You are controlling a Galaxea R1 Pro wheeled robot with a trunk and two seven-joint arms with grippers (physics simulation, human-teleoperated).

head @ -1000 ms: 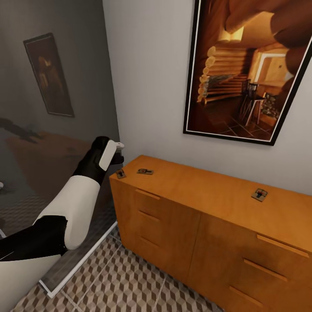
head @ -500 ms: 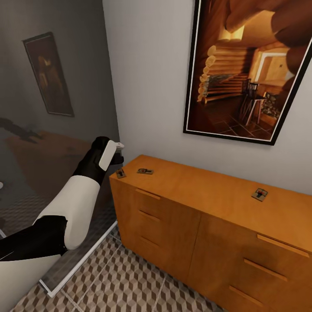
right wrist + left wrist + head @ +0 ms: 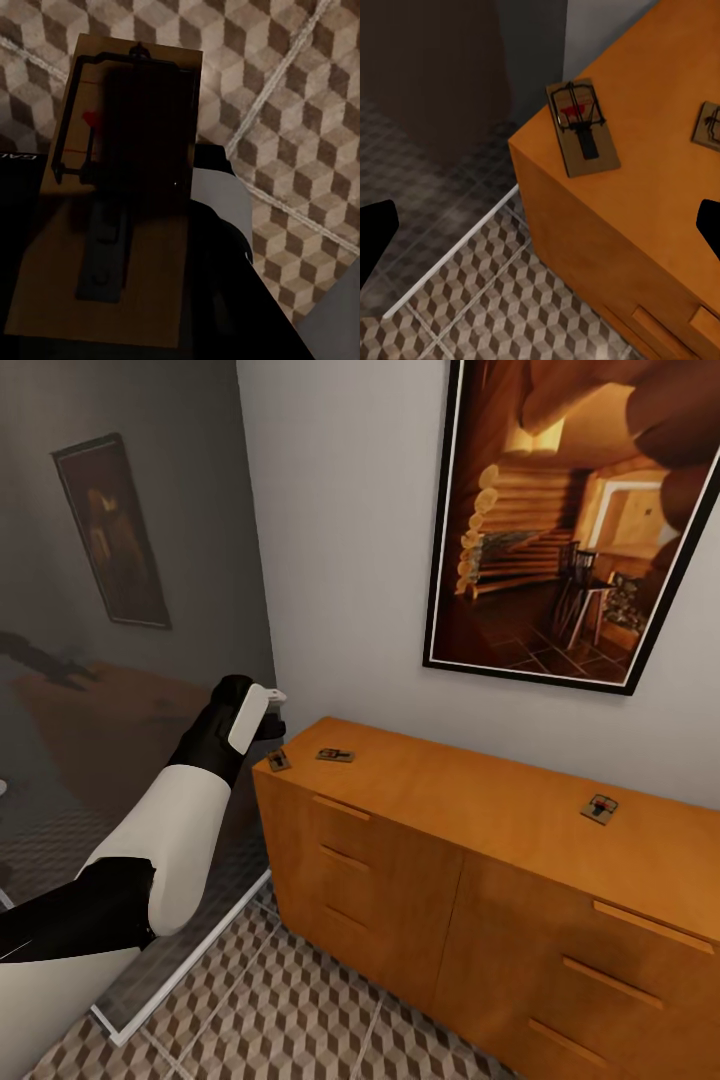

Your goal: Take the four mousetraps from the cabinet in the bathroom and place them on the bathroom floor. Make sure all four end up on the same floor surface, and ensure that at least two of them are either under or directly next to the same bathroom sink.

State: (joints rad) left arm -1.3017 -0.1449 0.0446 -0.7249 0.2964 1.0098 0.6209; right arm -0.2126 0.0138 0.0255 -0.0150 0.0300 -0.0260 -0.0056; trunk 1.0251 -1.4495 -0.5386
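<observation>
In the head view, nothing is seen to have changed over the last second: the black-and-white left arm is held in the same raised pose, with the left gripper (image 3: pixel 268 705) just beside the near corner of the wide orange-brown wooden cabinet (image 3: pixel 480 880). Three small tan wooden mousetraps are seen on its top, one at the corner (image 3: pixel 279 761), one close behind it (image 3: pixel 335 756) and one well apart toward the far end (image 3: pixel 598 809). The cube-patterned tiled bathroom floor (image 3: pixel 290 1010) is visible below. A pause before the reach is suggested (no trap has yet been taken by this arm).

In the left wrist view, the corner mousetrap (image 3: pixel 583 129) is shown lying flat near the cabinet edge, with a second (image 3: pixel 710 125) nearby. The dark fingertips (image 3: pixel 375 232) are spread wide apart, with nothing between them.

In the right wrist view, a fourth mousetrap (image 3: pixel 112 202) is seen very close, over the tiled floor, apparently clamped in the right gripper, though the jaws themselves cannot be made out.
</observation>
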